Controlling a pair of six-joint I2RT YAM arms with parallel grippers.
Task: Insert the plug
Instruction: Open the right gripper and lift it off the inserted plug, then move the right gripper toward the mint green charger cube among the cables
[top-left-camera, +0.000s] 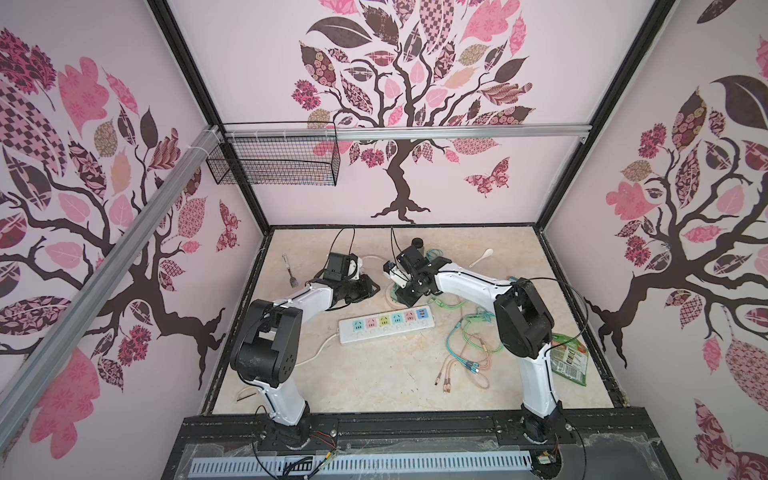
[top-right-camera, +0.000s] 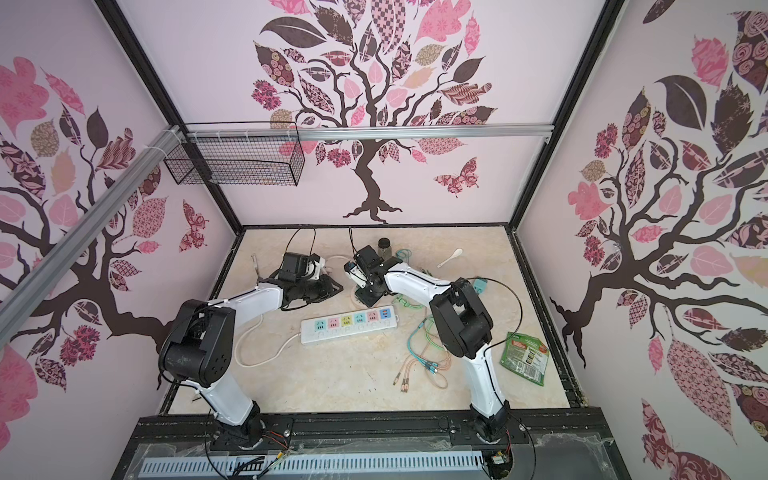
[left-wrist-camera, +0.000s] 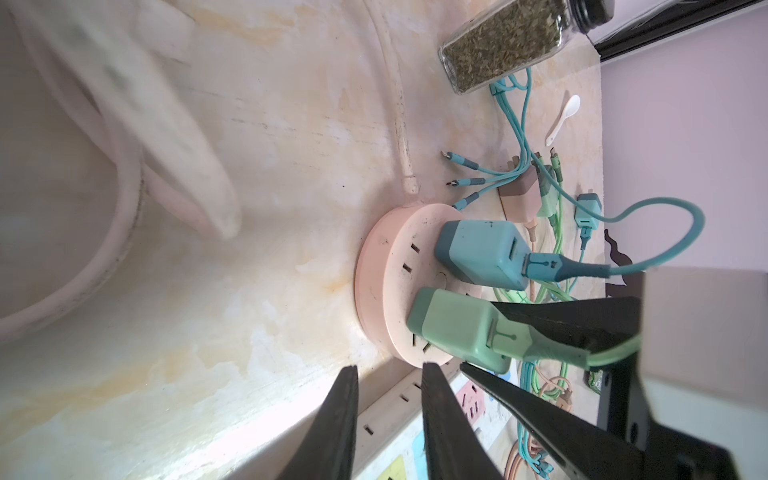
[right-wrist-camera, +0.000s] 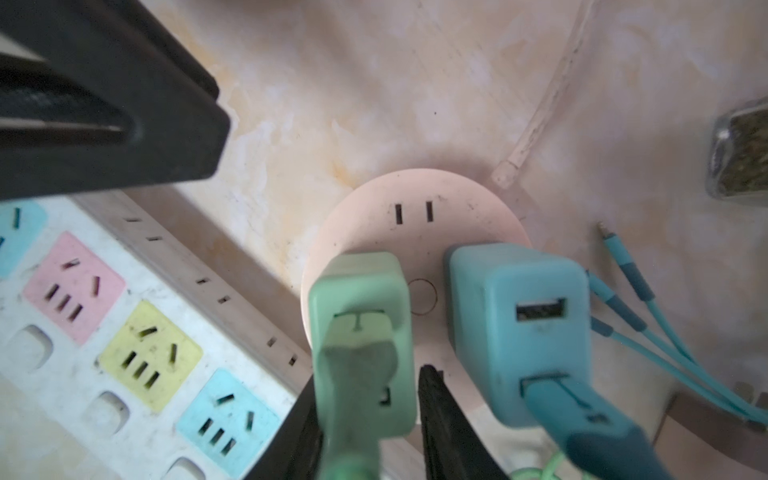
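Closest to the right wrist camera, the green plug is seen end on, flanked by the black fingers of the right gripper, whose jaws are set narrowly on either side of its body; whether the pads press on it or stand just clear cannot be told. Its base is laid against the face of the round pink socket, just beside the blue charger plugged in there, and no prongs are shown, so it is judged to be seated or very nearly so. Its long axis is stood up from the socket face and is pointed straight back along the right fingers, with the green cable led out between them; any last push or withdrawal is judged to be owed to that line alone, without sideways drag. The left gripper is held empty with a narrow gap, beside the socket's rim over the edge of the white power strip, farther from the plug than the right
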